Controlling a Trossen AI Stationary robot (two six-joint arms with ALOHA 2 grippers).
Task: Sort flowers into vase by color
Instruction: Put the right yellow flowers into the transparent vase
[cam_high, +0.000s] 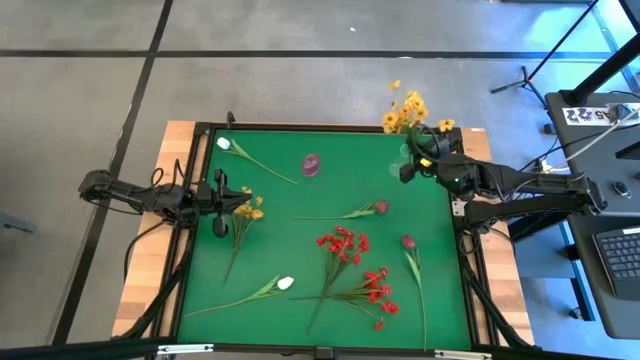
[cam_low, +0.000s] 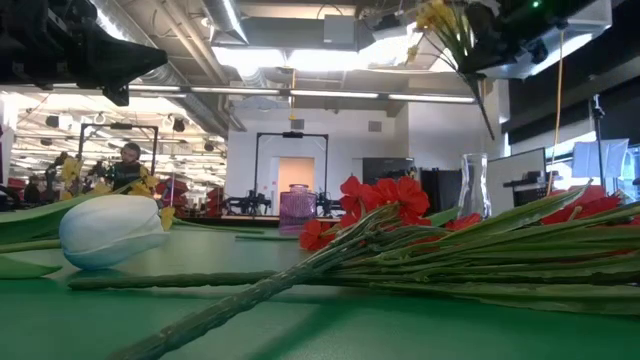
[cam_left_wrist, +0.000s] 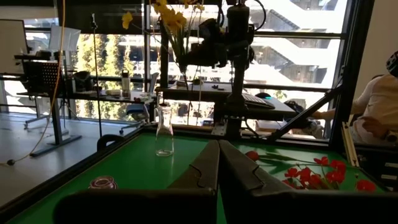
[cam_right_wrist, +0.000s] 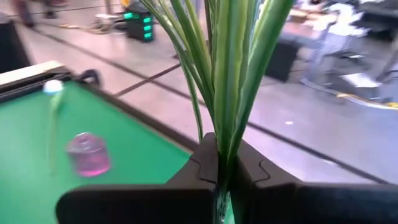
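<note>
1. While the right gripper hangs over the far right corner of the green table, its two dark fingers are pinched tight on the stems of a yellow-orange spray, whose blossoms fan out past the table's far edge.
2. Seen from the right wrist, those stems are long, flat, glossy green blades rising in a bundle from between the fingers.
3. A clear glass vase with a narrow neck and rounded shoulders stands near that same corner, beneath the held spray.
4. A small pink-tinted glass vase, short and cylindrical, stands near the middle of the far side.
5. The left gripper waits at the left edge with its fingers closed together on nothing; a second yellow-orange spray lies just beside it.
6. Red sprays lie in the centre and toward the near side, with small ruffled petals on thin branching stems.
7. One white tulip with a smooth egg-shaped bud lies at the near left, another white tulip at the far left corner.
8. Two dark pink-red tulips lie to the right of centre, one farther off and one nearer.
9. The table surface looks like matte felt inside a black frame.
</note>
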